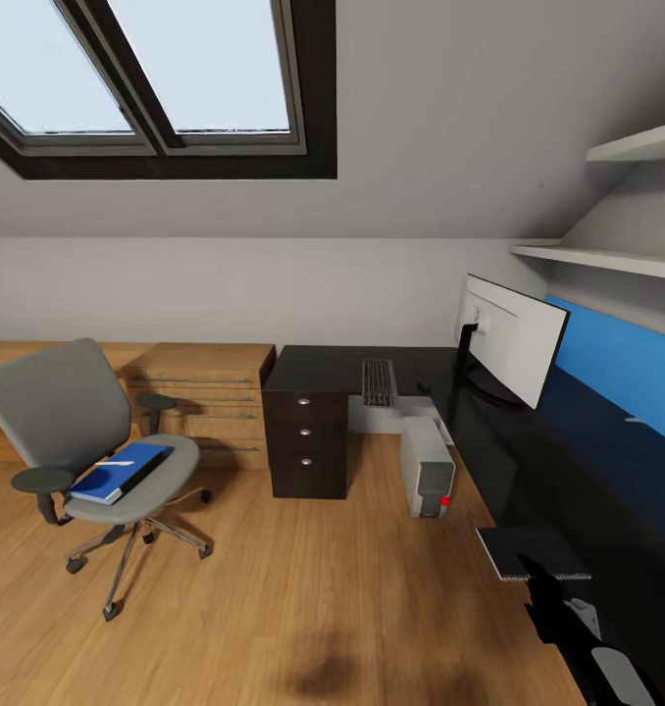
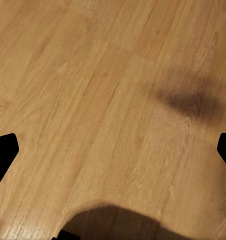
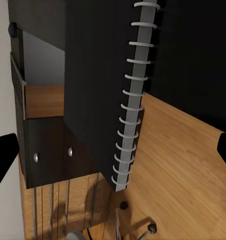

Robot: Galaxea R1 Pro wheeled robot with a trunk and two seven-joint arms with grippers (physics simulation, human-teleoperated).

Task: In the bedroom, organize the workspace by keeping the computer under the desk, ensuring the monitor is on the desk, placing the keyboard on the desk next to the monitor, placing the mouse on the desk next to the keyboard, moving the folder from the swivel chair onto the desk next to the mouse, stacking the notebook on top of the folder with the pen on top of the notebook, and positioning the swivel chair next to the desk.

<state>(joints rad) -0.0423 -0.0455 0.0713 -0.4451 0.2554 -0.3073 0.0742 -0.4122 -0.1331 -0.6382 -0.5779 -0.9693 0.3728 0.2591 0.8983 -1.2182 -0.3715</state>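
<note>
So the notebook (image 1: pixel 531 551) sits on the desk (image 1: pixel 489 431) edge, overhanging, well in front of the monitor (image 1: pixel 514 338). Looks light and stiff-covered, a bit floppy, so I'd pinch the overhanging edge near the wire spiral. Right gripper (image 3: pixel 113 150) hovers over it with its 2 fingers spread, empty.

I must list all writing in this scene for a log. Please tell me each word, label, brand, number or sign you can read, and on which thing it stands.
No text can be read in these pictures.
keyboard: key legends too small to read.
computer: only a red light on its front, no label legible.
monitor: its white back has no readable mark.
folder: plain blue cover.
notebook: plain black cover.
</note>
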